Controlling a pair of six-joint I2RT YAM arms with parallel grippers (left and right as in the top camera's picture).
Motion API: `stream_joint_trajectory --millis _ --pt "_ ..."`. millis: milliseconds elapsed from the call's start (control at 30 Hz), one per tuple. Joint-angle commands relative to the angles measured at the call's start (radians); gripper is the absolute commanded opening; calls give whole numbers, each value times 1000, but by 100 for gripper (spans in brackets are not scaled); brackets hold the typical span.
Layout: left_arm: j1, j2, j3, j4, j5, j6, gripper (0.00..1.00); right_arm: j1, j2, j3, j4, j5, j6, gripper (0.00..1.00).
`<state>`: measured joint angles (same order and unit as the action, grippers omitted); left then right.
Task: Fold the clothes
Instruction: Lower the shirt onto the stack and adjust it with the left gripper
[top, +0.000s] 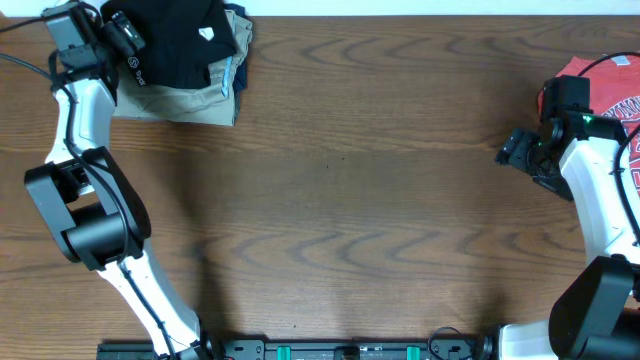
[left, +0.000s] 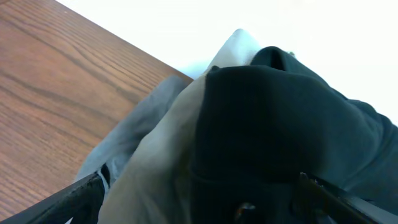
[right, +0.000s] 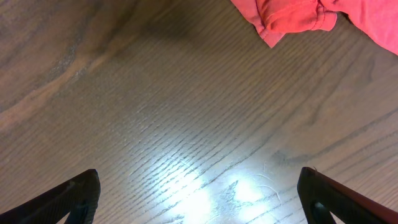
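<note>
The black shirt (top: 180, 40) lies bunched on a pile at the table's far left corner, one small white mark showing. In the left wrist view it (left: 280, 112) fills the middle, dark and soft. My left gripper (top: 125, 40) is at the shirt's left edge. Its fingers (left: 199, 183) are spread wide, with the black fabric and the tan cloth under it between them, so it is open. My right gripper (top: 512, 150) is open and empty over bare wood (right: 199, 177) at the right side, far from the shirt.
Tan khaki trousers (top: 190, 100) lie folded under the black shirt and show in the left wrist view (left: 161, 155). A red T-shirt with white lettering (top: 610, 85) lies at the far right, its edge in the right wrist view (right: 311, 12). The table's far edge is close behind the pile.
</note>
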<state>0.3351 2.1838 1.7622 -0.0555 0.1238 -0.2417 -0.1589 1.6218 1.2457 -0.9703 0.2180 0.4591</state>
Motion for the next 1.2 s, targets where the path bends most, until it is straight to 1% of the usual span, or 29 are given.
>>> stream_joint_trajectory --millis 0,33,100,133,367,500,600,800,967,1167 --pt "-6 -87 24 13 -13 3 75 -4 -13 8 2 18 -4 99" --pt "-8 -103 24 16 -13 3 59 -4 -13 8 2 18 -4 99" --pt "-18 -131 24 22 -13 1 19 -4 -13 8 2 18 -4 99" --pt "-25 -140 24 29 -13 -3 6 -4 -13 8 2 18 -4 99" --pt "-64 -103 24 79 -13 -3 6 -4 -13 8 2 18 -4 99" --pt "-64 -26 24 141 -16 -3 6 -4 -13 8 2 18 -4 99" --pt "-64 56 24 185 -61 16 6 -4 -13 8 2 18 -4 99" --pt "-58 157 24 103 -195 39 6 -4 -13 8 2 18 -4 99" --pt "-44 139 24 82 -215 39 6 -4 -13 8 2 18 -4 99" --pt "-53 6 24 56 -214 38 6 -4 -13 8 2 18 -4 99"
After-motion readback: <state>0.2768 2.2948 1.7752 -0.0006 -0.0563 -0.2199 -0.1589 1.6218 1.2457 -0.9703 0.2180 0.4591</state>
